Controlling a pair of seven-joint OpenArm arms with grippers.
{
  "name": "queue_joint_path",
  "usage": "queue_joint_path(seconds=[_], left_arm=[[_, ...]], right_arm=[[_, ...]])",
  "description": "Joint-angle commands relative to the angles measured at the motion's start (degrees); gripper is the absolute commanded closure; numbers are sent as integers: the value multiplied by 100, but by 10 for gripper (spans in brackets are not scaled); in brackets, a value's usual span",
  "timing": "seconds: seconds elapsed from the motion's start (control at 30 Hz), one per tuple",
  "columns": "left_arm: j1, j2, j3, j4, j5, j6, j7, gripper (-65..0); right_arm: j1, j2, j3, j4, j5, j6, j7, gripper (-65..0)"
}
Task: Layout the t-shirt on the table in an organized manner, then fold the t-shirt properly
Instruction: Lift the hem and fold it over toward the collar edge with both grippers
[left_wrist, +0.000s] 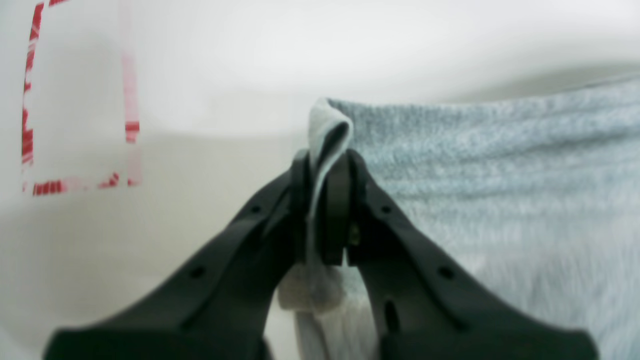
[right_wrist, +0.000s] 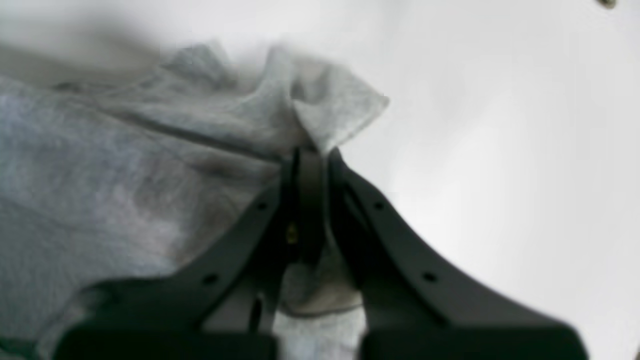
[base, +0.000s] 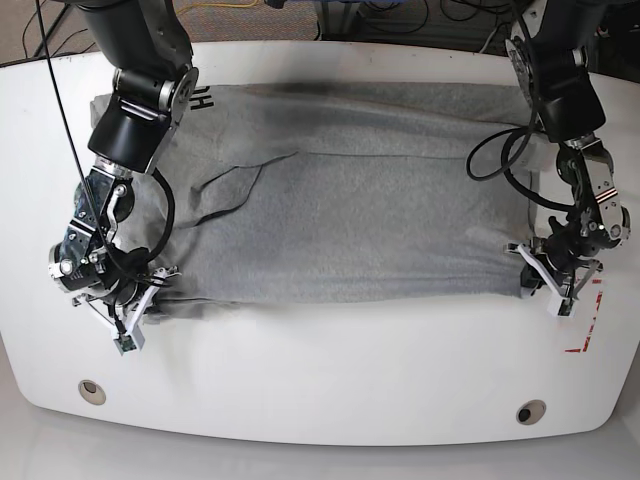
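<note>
The grey t-shirt (base: 350, 210) lies spread on the white counter (base: 330, 370). The left claw (left_wrist: 322, 165) and right claw (right_wrist: 312, 155) each pinch a t-shirt corner.

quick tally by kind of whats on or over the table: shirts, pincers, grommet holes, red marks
grey t-shirt: 1
pincers: 2, the left pincer and the right pincer, each shut on a near corner of the shirt
grommet holes in the table: 2, one near left, one near right
red mark: 1
total: 6
</note>
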Motion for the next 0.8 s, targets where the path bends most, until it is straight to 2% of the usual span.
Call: queue_joint_path(seconds=[0.0, 0.17, 0.3, 0.4, 0.77], left_arm=[[-53, -115, -15, 256, -23, 29, -17, -24], [150, -115, -15, 546, -23, -51, 115, -24], [361, -115, -15, 748, -23, -393, 115, -24], [484, -115, -15, 801, -14, -499, 115, -24], [976, -255, -217, 871, -14, -534, 115, -24]], right_arm=[[89, 94, 4, 393, 16, -38, -59, 0], [-131, 94, 4, 973, 16, -38, -464, 0], [-421, 85, 4, 1483, 16, -38, -754, 0], [-606, 85, 4, 1773, 16, -38, -930, 0], [-1371, 68, 30, 2898, 25, -38, -1466, 0]])
